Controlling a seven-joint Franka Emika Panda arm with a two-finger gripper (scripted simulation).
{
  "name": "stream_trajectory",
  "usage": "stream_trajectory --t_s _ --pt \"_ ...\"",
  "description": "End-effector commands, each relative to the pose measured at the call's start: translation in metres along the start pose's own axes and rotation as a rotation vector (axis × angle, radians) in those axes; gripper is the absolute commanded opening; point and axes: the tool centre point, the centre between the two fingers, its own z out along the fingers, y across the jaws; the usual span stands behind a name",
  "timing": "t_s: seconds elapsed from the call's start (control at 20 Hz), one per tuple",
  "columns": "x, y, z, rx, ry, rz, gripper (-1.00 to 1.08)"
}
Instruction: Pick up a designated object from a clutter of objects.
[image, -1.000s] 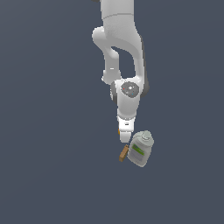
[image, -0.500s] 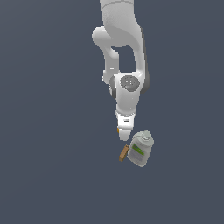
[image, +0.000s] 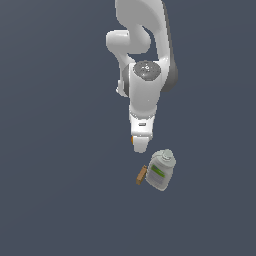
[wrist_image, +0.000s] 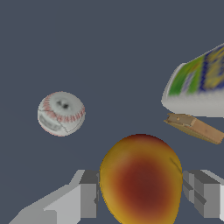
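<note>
The designated object, an orange-yellow ball with a red patch, fills the space between my gripper's two grey fingers, which press on its sides. It looks much larger than the white ball, so it is held off the floor. In the exterior view my gripper hangs above and to the left of the jar. Only an orange sliver of the ball shows at the hand's edge. The rest of the clutter of objects lies below.
A white ball with red stitching lies apart on the dark floor. The pale jar with a green label and grey cap lies on its side, with the small brown block against it.
The arm has risen. The hand has moved up and away from the jar and block, carrying the orange ball with it.
</note>
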Motion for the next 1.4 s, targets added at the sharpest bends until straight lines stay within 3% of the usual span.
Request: stream_trajectory --t_s 0.0,0.75,1.35 --pt "-0.004 0.003 -0.026 0.002 0.001 -0.001 -1.00" --pt "-0.025 0.024 -0.160 0.014 -0.001 0.000 -1.00" --pt "-0.032 0.033 -0.199 0.018 -0.003 0.001 -1.00"
